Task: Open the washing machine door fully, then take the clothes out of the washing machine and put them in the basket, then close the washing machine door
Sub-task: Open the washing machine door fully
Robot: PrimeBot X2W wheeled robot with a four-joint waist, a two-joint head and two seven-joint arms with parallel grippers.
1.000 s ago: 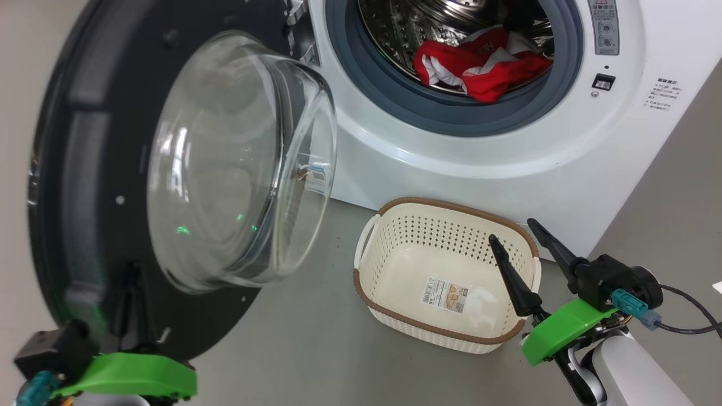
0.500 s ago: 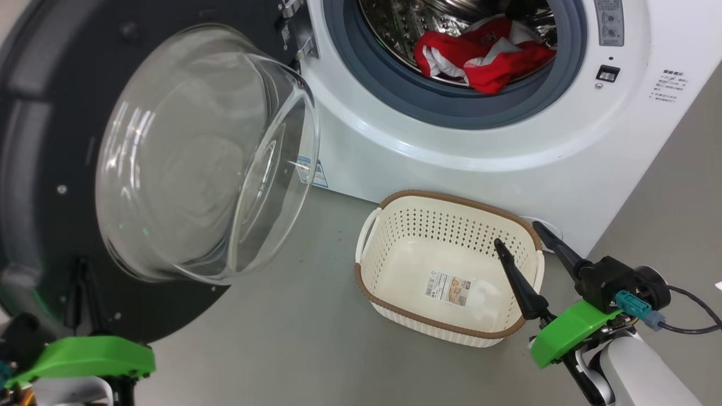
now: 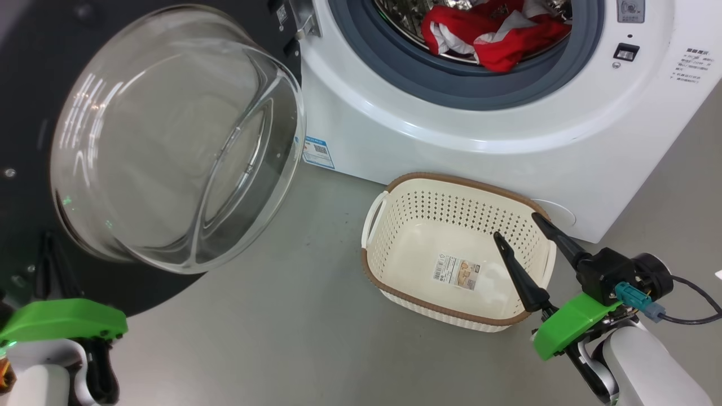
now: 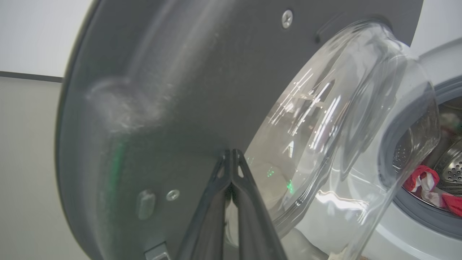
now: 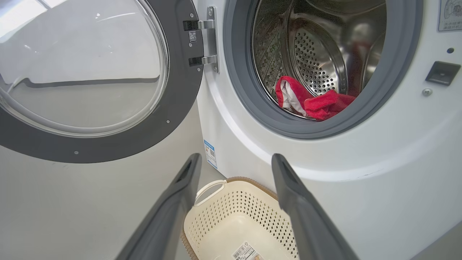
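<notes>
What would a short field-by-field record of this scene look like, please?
washing machine door: swung wide open
clothes: red and white, in the drum of the washing machine
basket: on the floor before the machine, no clothes in it
left gripper: shut, tips at the door's inner face
right gripper: open, empty, above the basket

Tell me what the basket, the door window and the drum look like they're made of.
The basket looks like moulded plastic, matte cream, with regular punched holes; its brown rim seems only to imitate weaving. The door window is likely thick glass: clear, glossy, with sharp highlights. The drum seems stainless steel: shiny, perforated, with mirror-like reflections.
</notes>
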